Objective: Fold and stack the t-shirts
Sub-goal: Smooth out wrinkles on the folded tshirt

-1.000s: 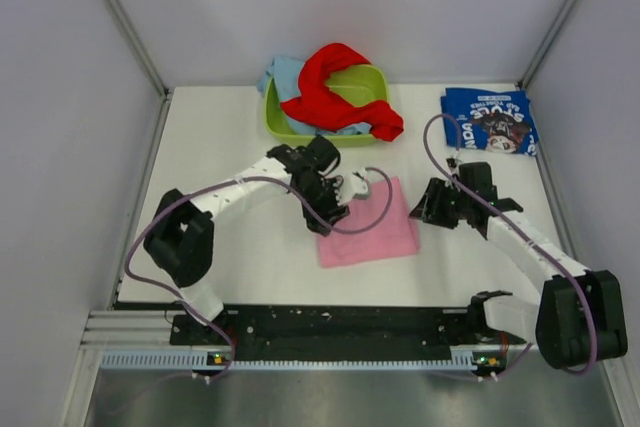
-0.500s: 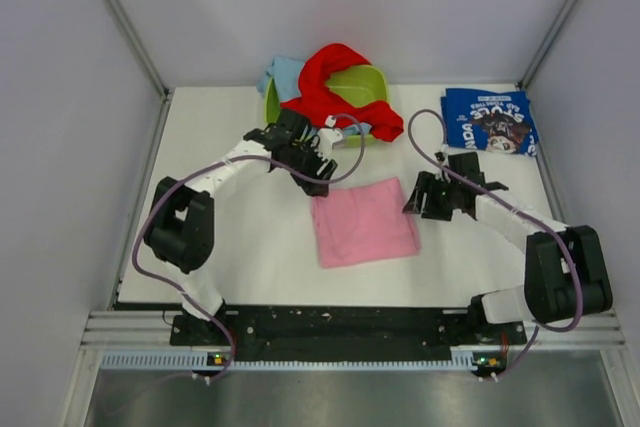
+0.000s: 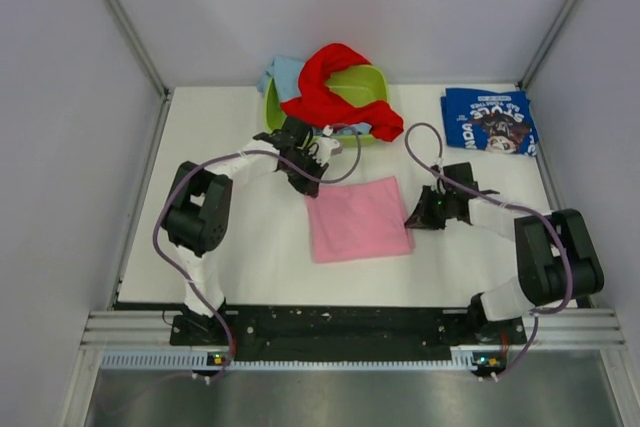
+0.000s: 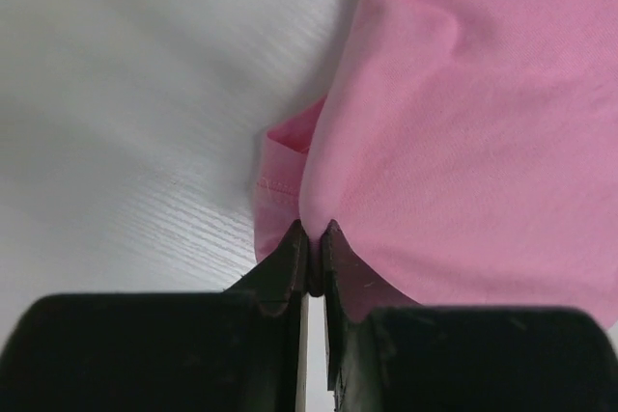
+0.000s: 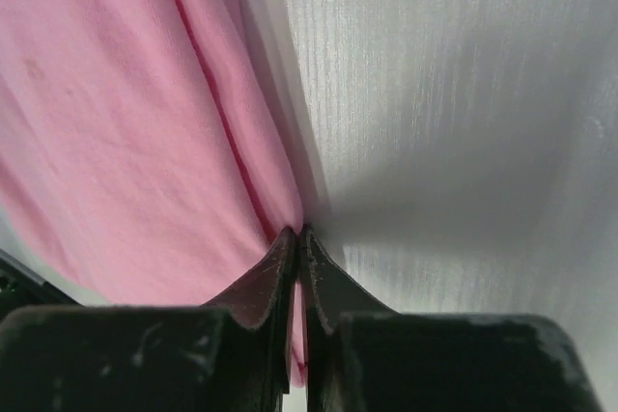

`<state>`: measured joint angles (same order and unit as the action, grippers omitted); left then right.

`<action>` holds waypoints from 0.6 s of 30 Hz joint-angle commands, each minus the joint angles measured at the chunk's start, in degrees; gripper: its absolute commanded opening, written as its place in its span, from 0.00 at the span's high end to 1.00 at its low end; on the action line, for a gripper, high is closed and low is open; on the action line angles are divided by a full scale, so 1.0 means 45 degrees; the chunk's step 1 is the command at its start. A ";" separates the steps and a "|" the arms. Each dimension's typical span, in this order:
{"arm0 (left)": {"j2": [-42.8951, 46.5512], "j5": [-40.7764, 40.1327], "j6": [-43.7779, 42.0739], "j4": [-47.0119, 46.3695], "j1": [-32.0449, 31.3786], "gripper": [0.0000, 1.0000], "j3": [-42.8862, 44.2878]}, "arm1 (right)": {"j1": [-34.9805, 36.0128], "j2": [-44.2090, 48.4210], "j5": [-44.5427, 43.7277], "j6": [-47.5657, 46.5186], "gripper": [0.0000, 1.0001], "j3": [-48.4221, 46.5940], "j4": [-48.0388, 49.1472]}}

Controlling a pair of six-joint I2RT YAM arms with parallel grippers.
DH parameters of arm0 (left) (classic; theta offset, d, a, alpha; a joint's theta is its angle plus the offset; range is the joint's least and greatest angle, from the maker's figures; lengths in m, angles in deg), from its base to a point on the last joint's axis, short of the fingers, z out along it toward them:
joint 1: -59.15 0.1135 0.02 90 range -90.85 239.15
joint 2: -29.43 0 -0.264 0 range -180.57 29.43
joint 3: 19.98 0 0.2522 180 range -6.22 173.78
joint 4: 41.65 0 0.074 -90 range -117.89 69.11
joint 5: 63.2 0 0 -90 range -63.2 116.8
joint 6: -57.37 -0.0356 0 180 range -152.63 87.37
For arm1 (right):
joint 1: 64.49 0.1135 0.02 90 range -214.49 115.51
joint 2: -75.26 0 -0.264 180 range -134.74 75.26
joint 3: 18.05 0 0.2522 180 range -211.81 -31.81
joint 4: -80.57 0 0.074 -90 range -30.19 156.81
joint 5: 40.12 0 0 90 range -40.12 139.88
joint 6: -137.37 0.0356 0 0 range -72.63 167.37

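The left hand (image 4: 311, 236) is pinched shut on the far-left corner of the pink t-shirt (image 3: 358, 219). Its wrist view shows only the very tips biting a thin fold of hem, so the likeliest failure is that corner slipping free once the cloth is lifted or dragged. The right hand (image 5: 294, 236) is likewise clamped tight, on the shirt's right edge, with a sliver of pink between the fingers. Whether it caught every layer or only the top one cannot be told, and a one-layer grip would peel the fold open rather than carry it. With one grip at a corner and the other partway along an edge, an uneven pull could skew or bunch the folded square lying mid-table (image 3: 270, 272). The navy t-shirt (image 3: 490, 122) lies folded at the far right, well apart, and a slack carry there could drag a loose edge and crumple it. The left arm also works near the lime green tub (image 3: 362, 79), where it could brush the red t-shirt (image 3: 325, 87) draped over the rim beside the light blue t-shirt (image 3: 283, 75).
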<state>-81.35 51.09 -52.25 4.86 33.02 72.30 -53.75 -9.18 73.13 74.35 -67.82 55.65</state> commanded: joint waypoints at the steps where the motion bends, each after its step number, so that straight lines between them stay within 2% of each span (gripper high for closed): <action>1: -0.0107 -0.1119 -0.0210 -0.0442 0.0162 0.93 -0.0027 | 0.0132 -0.0181 0.0206 0.0371 1.00 0.0423 0.0350; 4: -0.0537 -0.1569 -0.0230 -0.0364 0.0338 0.88 0.0070 | 0.0113 0.0345 0.0342 0.0429 1.00 0.0677 0.0429; 7: -0.0752 -0.1960 -0.0055 -0.0462 0.0474 0.72 0.0264 | 0.0132 0.0853 0.0518 0.0449 0.99 0.0795 0.0332; 9: -0.0617 -0.1942 -0.0055 -0.0442 0.0494 0.69 0.0382 | 0.0132 0.1321 0.0285 0.0294 0.86 0.0543 -0.0155; 12: 0.0085 -0.1241 -0.0405 -0.0521 0.0494 0.56 0.0247 | 0.0132 0.2083 -0.0612 -0.0427 0.64 -0.0509 -0.0996; 15: 0.0789 -0.0538 -0.0815 -0.0307 0.0533 0.47 0.0226 | 0.0132 0.1893 -0.0655 -0.0994 0.55 -0.1837 -0.0725; 18: 0.1043 -0.0087 -0.0836 -0.0091 0.0669 0.43 0.0305 | 0.0132 0.0470 -0.0459 -0.1386 0.53 -0.3263 -0.0198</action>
<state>-81.72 46.98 -54.15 3.77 35.21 72.65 -53.72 -2.54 71.75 72.26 -72.95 50.80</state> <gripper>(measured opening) 0.554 0.460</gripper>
